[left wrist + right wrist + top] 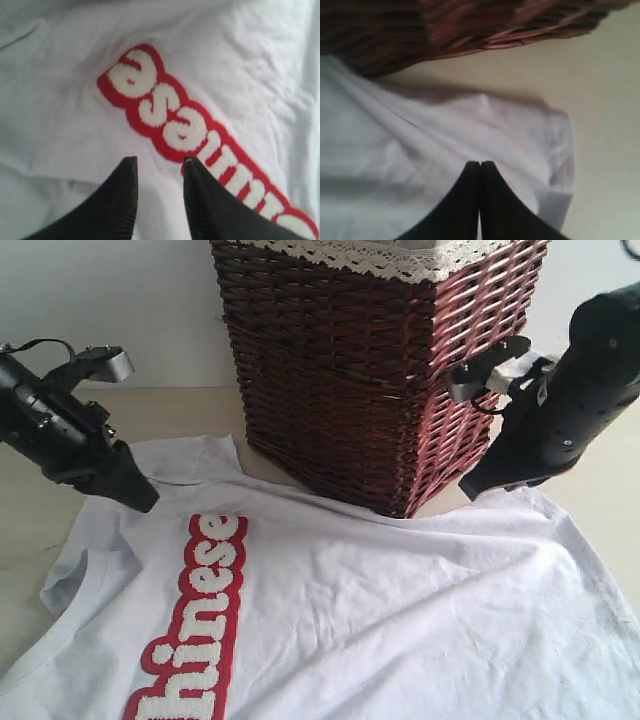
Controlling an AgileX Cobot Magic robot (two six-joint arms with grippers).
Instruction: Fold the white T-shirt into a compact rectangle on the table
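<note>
The white T-shirt [400,610] lies spread and wrinkled on the table [30,510], its red-outlined white lettering [195,620] running toward the near edge. My left gripper [140,498] hovers over the shirt's far left part beside the lettering [165,112]; its jaws [160,162] stand open with only cloth below them. My right gripper [468,490] hangs at the shirt's far right edge, close to the basket. In the right wrist view its fingers [480,165] are pressed together above a sleeve [555,145], with nothing held.
A tall dark red wicker basket [380,370] with a lace-trimmed liner [380,252] stands at the back centre, touching the shirt's far edge. Bare cream table [605,90] shows beyond the sleeve. A whitish wall [100,300] rises behind.
</note>
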